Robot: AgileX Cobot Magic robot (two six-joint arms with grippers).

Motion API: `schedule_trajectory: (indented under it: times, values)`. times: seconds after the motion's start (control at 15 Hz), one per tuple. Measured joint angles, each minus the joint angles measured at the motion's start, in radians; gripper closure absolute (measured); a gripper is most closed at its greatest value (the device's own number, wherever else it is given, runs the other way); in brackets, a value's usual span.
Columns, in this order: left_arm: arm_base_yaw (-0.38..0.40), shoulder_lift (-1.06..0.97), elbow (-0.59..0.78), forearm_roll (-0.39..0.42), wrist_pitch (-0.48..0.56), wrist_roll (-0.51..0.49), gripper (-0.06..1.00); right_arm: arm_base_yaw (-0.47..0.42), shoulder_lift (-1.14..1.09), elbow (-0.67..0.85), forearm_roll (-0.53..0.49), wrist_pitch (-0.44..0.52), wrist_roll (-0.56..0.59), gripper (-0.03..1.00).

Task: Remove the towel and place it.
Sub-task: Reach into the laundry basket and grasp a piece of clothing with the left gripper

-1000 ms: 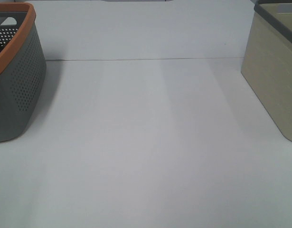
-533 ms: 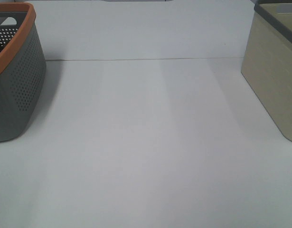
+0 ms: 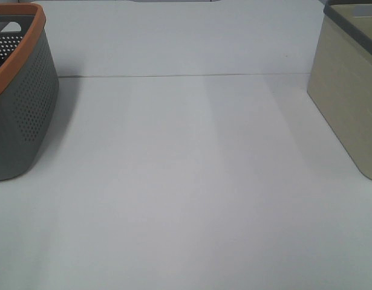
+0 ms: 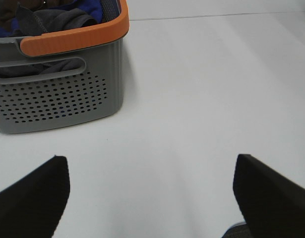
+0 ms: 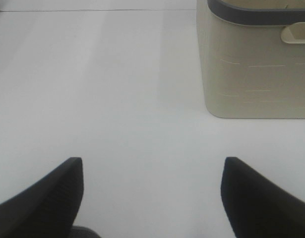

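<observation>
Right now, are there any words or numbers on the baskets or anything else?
None: no words, numbers or signs can be read in any view.
Grey perforated plastic basket with orange rim: no label shows.
Beige plastic bin with dark grey rim: only faint pale dashes, no letters.
Dark grey cloth inside the basket: no tag in view.

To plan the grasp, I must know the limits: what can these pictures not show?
Towel: left wrist view, mostly hidden by the rim of the grey basket and the picture edge.
Inside of the beige basket: every view, hidden by its wall.
Left claw and right claw: outside the high view.
</observation>
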Motion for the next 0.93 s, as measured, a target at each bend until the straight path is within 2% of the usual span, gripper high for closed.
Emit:
schedule_trajectory:
  times: [0.93]
  values:
    - [0.000, 0.000, 0.000, 0.000, 0.000, 0.000, 0.11, 0.000, 0.000, 0.000, 0.000, 0.000, 0.000, 0.21]
